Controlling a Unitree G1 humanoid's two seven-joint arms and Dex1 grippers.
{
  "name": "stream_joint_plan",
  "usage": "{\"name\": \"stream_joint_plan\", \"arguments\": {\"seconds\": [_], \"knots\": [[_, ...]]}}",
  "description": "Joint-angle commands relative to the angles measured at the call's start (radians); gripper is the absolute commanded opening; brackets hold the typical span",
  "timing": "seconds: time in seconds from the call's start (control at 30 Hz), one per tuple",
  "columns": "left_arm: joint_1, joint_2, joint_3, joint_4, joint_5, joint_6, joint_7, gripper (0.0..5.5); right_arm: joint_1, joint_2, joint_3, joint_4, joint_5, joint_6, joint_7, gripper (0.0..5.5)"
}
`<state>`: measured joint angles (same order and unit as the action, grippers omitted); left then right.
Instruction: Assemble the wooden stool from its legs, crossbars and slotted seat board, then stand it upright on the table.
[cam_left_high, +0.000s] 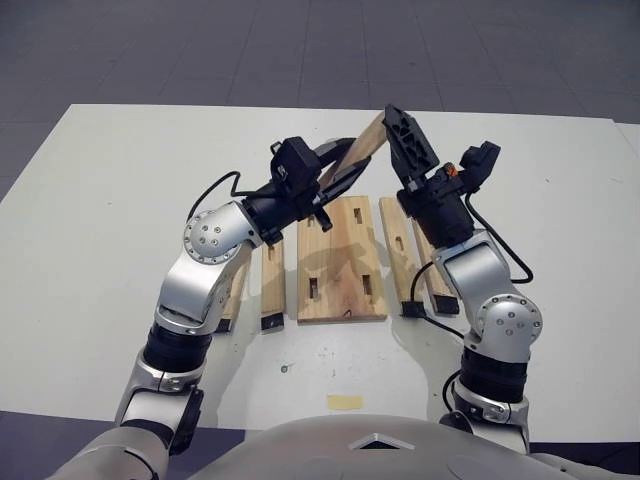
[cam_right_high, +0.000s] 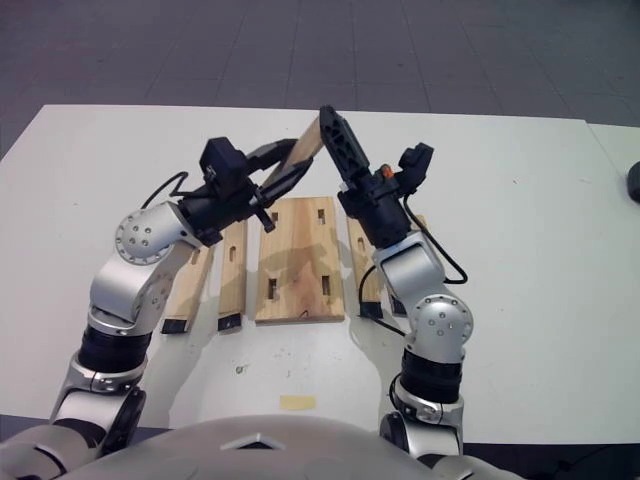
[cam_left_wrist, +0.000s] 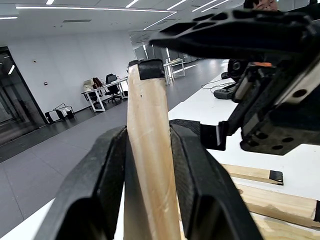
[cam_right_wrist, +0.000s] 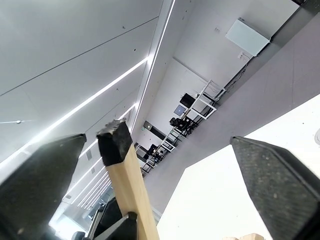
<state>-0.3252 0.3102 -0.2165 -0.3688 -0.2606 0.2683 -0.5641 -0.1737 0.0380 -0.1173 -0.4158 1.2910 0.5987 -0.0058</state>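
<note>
Left eye view: A small yellow tape scrap (cam_left_high: 345, 402) lay at the near edge of the white tabletop (cam_left_high: 120, 200). A grey tiled floor (cam_left_high: 200, 50) extended beyond the far edge. The slotted seat board (cam_left_high: 340, 265) lay flat at the centre. Two wooden pieces (cam_left_high: 272, 285) lay to its left, the outer one partly hidden by the left arm. Two more lay to its right, partly under the right arm. The left gripper (cam_left_high: 338, 168) was raised above the far end of the board and was clamped on a crossbar (cam_left_high: 365, 140). The crossbar was tilted, its upper end pointing up and to the right. The right gripper (cam_left_high: 398, 135) stood at that upper end.

Left wrist view: The left gripper (cam_left_wrist: 148, 190) had both fingers (cam_left_wrist: 100, 185) pressed against the sides of the crossbar (cam_left_wrist: 147, 115). The black end cap (cam_left_wrist: 150, 69) stood well clear of them. An open office with desks (cam_left_wrist: 100, 92) and ceiling strip lights lay behind.

Right wrist view: The right gripper (cam_right_wrist: 159, 140) was spread wide. The capped crossbar (cam_right_wrist: 125, 175) end stood between its fingers (cam_right_wrist: 280, 190), close to one finger and well apart from the other. Contact could not be determined.
</note>
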Motion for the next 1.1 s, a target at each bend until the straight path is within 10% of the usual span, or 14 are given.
{"name": "stream_joint_plan", "arguments": {"seconds": [0.03,0.8,1.1], "knots": [[0.016,0.011,-0.025,0.017,0.065,-0.043,0.003,1.27,-0.013,0.001,0.04,-0.009,-0.008,0.014,-0.008,4.54],[0.066,0.042,-0.027,0.028,0.09,-0.068,-0.047,1.27,0.047,-0.062,0.086,-0.033,-0.029,0.045,0.058,0.6],[0.078,0.036,-0.029,0.021,0.073,-0.029,-0.049,1.75,0.038,-0.042,0.016,-0.012,-0.125,-0.073,0.075,0.41]]}}
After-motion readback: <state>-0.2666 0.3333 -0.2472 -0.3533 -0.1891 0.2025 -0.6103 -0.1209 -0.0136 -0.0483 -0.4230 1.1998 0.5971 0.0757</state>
